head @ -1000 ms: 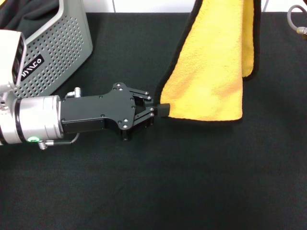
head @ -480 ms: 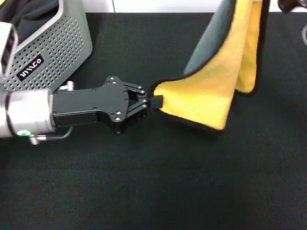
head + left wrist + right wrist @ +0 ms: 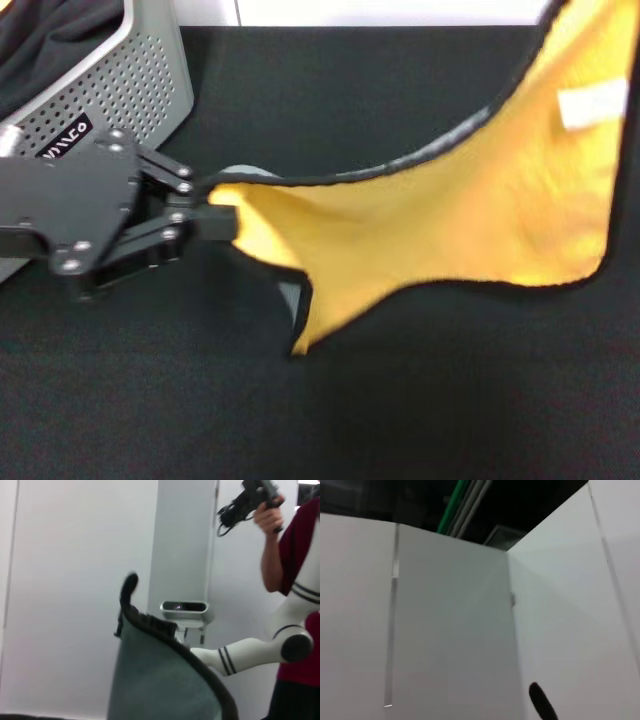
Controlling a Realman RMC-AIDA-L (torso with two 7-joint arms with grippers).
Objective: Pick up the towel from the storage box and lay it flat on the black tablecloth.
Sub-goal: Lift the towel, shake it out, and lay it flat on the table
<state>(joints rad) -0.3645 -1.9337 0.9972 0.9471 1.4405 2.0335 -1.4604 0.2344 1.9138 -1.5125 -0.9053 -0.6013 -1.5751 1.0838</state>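
The yellow-orange towel [image 3: 440,230] hangs stretched above the black tablecloth [image 3: 400,410], spread from centre left to the upper right, where it runs out of the head view. Its small white label [image 3: 592,103] shows near the upper right. My left gripper [image 3: 222,218] is shut on the towel's left corner, just right of the storage box [image 3: 120,90]. A lower corner droops toward the cloth. The left wrist view shows the towel's grey reverse [image 3: 160,680] with black edging. My right gripper is out of view.
The grey perforated box stands at the back left with dark fabric inside it. The table's far edge meets a white wall. A person in red [image 3: 300,580] and a white jointed arm [image 3: 250,652] appear in the left wrist view.
My left gripper has moved left toward the box, pulling the towel corner with it. The towel's upper end swung right, so the folded cloth has opened out wide.
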